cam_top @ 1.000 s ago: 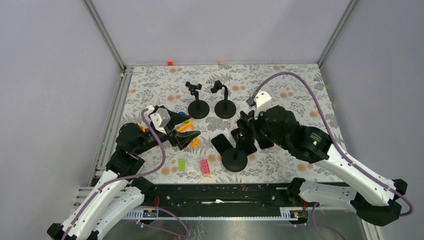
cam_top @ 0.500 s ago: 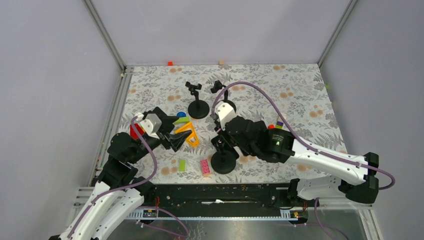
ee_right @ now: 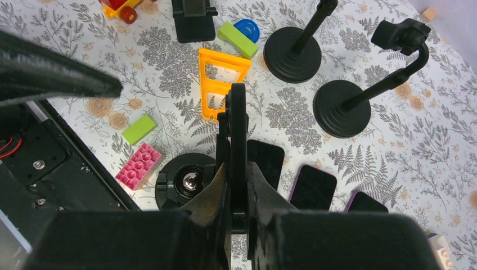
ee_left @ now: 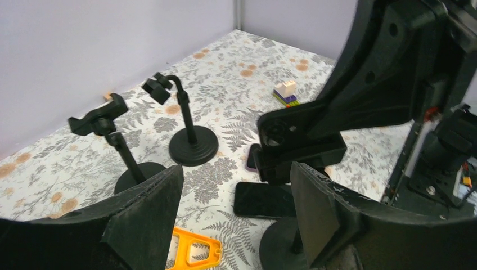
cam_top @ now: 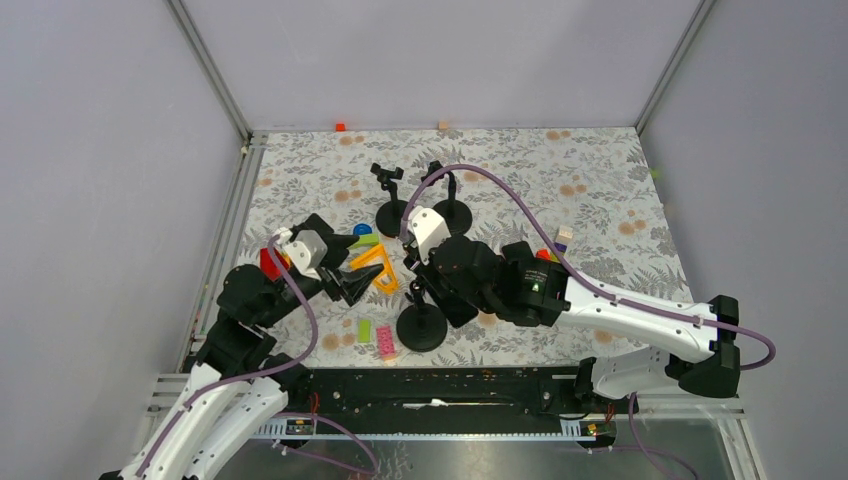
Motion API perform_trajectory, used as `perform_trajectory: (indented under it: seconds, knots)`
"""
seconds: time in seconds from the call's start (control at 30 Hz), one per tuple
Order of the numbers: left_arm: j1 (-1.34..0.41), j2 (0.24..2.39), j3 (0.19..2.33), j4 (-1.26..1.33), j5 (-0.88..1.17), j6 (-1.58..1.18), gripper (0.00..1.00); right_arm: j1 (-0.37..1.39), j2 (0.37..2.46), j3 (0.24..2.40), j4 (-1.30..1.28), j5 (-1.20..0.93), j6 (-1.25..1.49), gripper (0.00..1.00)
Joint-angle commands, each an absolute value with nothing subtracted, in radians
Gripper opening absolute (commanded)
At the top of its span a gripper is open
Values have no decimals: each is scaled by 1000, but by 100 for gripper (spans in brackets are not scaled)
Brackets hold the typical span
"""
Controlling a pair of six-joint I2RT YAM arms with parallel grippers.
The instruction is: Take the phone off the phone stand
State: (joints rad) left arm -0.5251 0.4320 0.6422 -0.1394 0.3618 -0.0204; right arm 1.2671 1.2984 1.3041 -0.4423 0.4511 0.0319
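My right gripper (ee_right: 238, 169) is shut on the phone (ee_right: 237, 112), a thin black slab seen edge-on and standing upright between the fingers. Just left of it is the phone stand (ee_right: 174, 169), its round black base and clamp head seen from above. I cannot tell whether the clamp still grips the phone. In the top view the stand's base (cam_top: 421, 329) sits near the front edge, under the right gripper (cam_top: 432, 285). My left gripper (cam_top: 362, 275) hangs open to the left of the stand, holding nothing; its fingers (ee_left: 140, 219) are above the orange frame.
Two empty stands (cam_top: 396, 215) (cam_top: 451, 212) are behind. Three more phones lie flat (ee_right: 265, 160) (ee_right: 313, 187) (ee_right: 365, 201). An orange frame (cam_top: 378, 267), a green brick (cam_top: 365, 329), a pink brick (cam_top: 385, 342) and a red toy car (cam_top: 272, 262) lie around the left gripper.
The right gripper has swung left, and the stand has slid left with it across the table. The pink brick has shifted left and forward. The left gripper has drawn back slightly and stays open.
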Motion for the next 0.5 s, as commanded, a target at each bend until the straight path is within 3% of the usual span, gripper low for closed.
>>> perform_trajectory:
  seconds: [0.0, 0.47]
  knots:
    - [-521, 438, 616, -101, 528, 42, 76, 1273, 1265, 1314, -274, 494, 20, 0]
    - [-522, 500, 610, -83, 626, 56, 75, 1328, 1274, 1257, -175, 473, 100, 0]
